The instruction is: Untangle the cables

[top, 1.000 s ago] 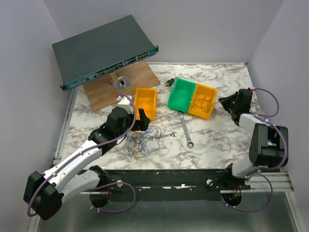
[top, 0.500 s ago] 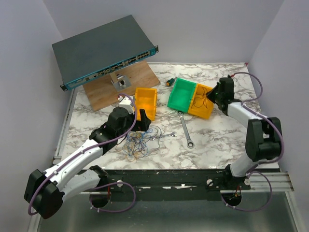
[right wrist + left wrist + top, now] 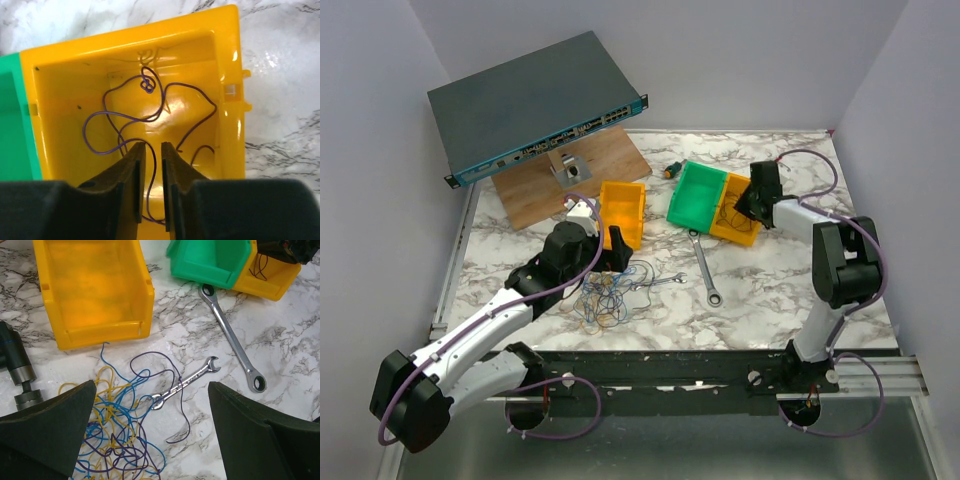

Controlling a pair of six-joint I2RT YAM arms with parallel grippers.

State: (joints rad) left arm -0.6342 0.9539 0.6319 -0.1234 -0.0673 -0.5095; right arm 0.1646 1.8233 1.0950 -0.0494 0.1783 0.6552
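The cables [image 3: 608, 297] lie tangled on the marble table in front of the left arm: thin blue, yellow and purple wires [image 3: 107, 425]. My left gripper [image 3: 613, 243] hangs over them, open wide [image 3: 151, 392], with the tangle under its left finger and nothing held. One separate purple wire [image 3: 146, 86] lies coiled inside the right yellow bin [image 3: 752, 232]. My right gripper [image 3: 744, 206] reaches down into that bin [image 3: 229, 35]. Its fingers stand a narrow gap apart [image 3: 153, 146], and a strand of the purple wire runs loosely through the gap.
A small wrench [image 3: 186, 384] lies against the tangle, with a purple strand over it. A longer ratchet wrench [image 3: 705, 266] lies right of it. A green bin [image 3: 695, 195] adjoins the right yellow bin, and an empty yellow bin [image 3: 620, 210] stands by the left gripper. A network switch [image 3: 535, 105] on a wooden board [image 3: 610, 165] fills the back left.
The right arm has swung left from the table's right edge to over the right yellow bin, and its jaws have parted slightly. The left arm has not moved.
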